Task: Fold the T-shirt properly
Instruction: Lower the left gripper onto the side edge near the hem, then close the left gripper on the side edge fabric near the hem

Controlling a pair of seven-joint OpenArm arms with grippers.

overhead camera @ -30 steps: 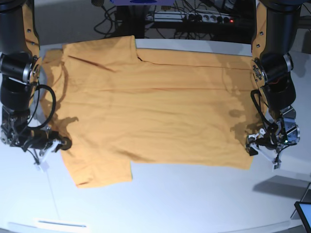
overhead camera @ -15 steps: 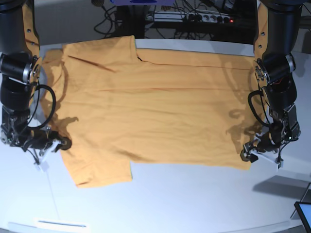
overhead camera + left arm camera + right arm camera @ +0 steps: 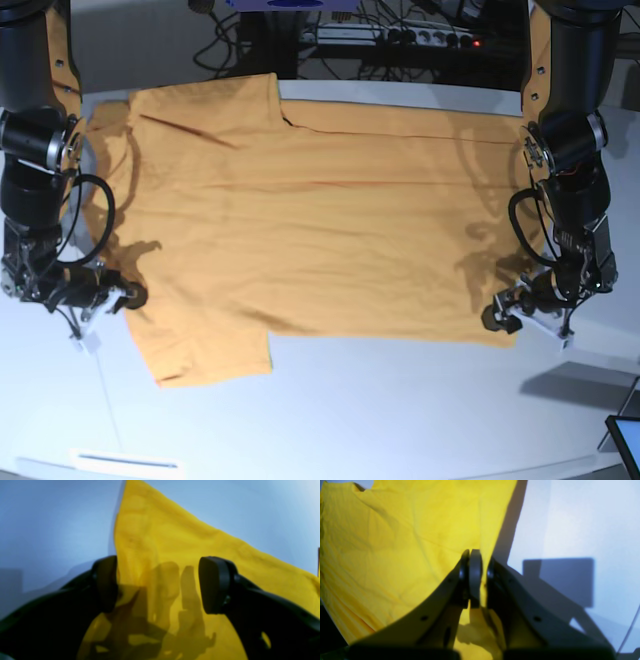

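- My right gripper [image 3: 128, 296], at the left of the base view, is fully closed. The right wrist view shows its jaws pressed together at the edge of the T-shirt [image 3: 300, 220], with cloth running between them, so I judge that edge pinched.
- This gripper sits in the same place as a second ago, low beside the near sleeve.
- The T-shirt lies spread flat on the white table [image 3: 400, 410], sleeves toward the left of the base view and hem toward the right. No fold is made yet.
- My left gripper [image 3: 497, 316], at the right of the base view, has moved inward over the last second and now reaches the near hem corner.
- Its jaws stand wide apart. The left wrist view shows the cloth corner lying between the two pads [image 3: 215, 585], not clamped.
- Meaning for the task: one edge is secured; I judge the next step is closing on this corner before lifting.
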